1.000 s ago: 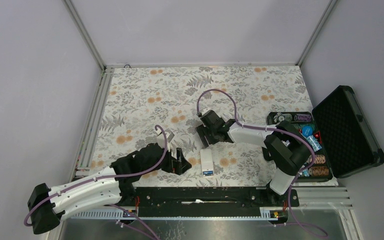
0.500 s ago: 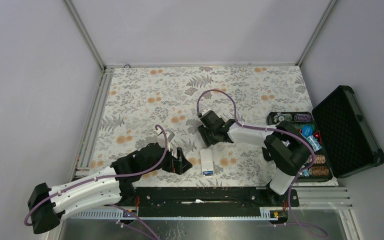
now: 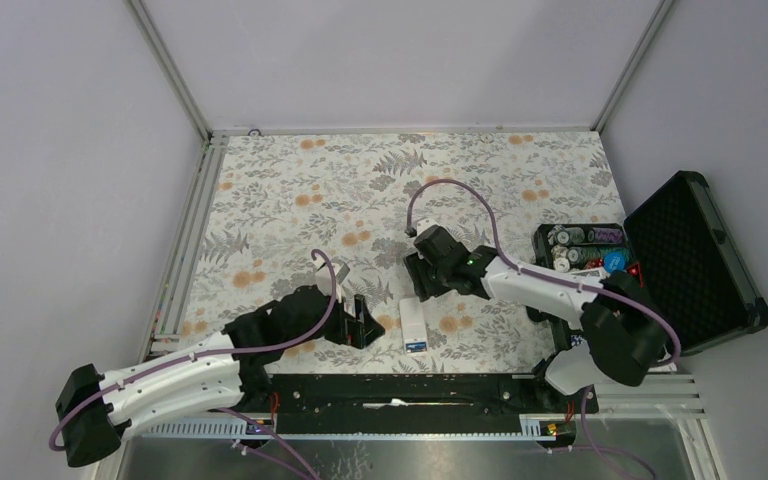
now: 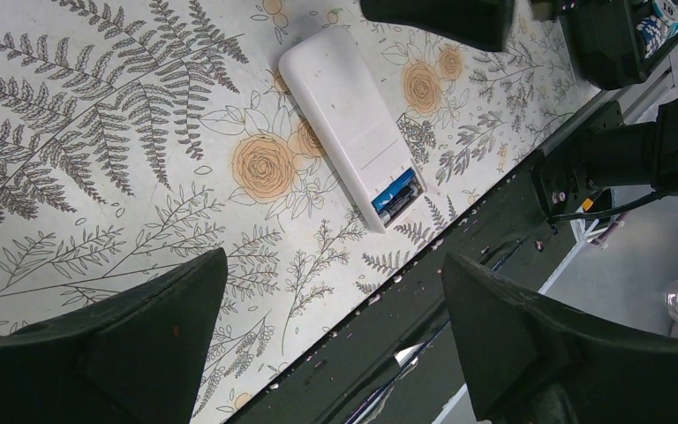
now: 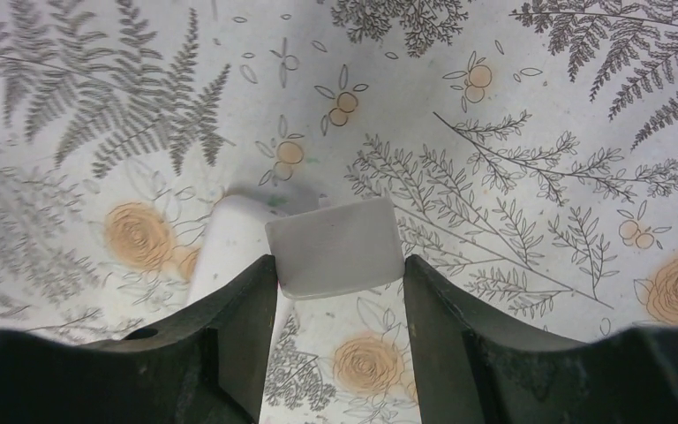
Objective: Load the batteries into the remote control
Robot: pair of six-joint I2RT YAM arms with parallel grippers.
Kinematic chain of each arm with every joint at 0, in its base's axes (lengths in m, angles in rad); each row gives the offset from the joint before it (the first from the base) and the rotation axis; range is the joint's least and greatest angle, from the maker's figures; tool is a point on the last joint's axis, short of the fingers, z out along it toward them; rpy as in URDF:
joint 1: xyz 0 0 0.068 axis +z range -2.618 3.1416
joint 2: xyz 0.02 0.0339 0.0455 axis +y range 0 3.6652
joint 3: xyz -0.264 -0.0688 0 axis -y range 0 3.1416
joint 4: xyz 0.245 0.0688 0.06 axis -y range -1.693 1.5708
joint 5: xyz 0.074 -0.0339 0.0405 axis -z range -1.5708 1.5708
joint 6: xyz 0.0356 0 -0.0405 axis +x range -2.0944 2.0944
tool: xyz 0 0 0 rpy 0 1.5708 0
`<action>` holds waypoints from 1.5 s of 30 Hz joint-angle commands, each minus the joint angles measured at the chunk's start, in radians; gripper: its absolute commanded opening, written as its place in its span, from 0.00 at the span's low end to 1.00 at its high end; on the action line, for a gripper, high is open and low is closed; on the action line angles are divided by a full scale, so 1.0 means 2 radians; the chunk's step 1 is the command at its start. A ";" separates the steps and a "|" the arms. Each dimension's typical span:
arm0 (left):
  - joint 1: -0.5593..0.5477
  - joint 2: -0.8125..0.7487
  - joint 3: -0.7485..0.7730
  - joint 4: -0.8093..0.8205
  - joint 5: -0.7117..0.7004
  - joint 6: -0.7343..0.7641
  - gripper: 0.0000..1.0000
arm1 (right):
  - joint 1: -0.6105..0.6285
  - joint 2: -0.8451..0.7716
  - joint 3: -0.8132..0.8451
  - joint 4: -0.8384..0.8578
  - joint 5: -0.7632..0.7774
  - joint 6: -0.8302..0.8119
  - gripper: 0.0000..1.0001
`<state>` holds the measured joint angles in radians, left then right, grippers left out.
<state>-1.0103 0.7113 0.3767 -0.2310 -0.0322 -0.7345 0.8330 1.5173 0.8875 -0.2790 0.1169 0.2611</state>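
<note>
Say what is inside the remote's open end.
Two batteries side by side, one bright blue, one darker. Their length across the remote control's white back is in view.

A robot lab cell: plain pale lilac wall panels (image 3: 380, 60) and silver aluminium frame posts (image 3: 169, 68) enclose the floral-patterned desk (image 3: 290, 180).

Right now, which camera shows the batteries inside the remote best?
Left wrist: the batteries sit blue in the remote control's open end, close and sharp. The top view gives only a blue speck; the right wrist view hides them.
</note>
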 commanded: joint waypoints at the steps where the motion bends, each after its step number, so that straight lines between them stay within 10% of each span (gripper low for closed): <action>1: 0.002 0.005 -0.001 0.030 -0.006 -0.005 0.99 | 0.016 -0.049 -0.014 -0.031 0.001 0.026 0.31; 45: -0.036 0.341 -0.007 0.389 0.183 -0.100 0.76 | 0.117 -0.248 -0.135 -0.100 0.066 0.182 0.24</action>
<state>-1.0756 1.3598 0.3038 0.4870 0.3424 -0.9504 1.0595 1.0527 0.6250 -0.4622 0.2028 0.5976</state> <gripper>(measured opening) 0.772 0.578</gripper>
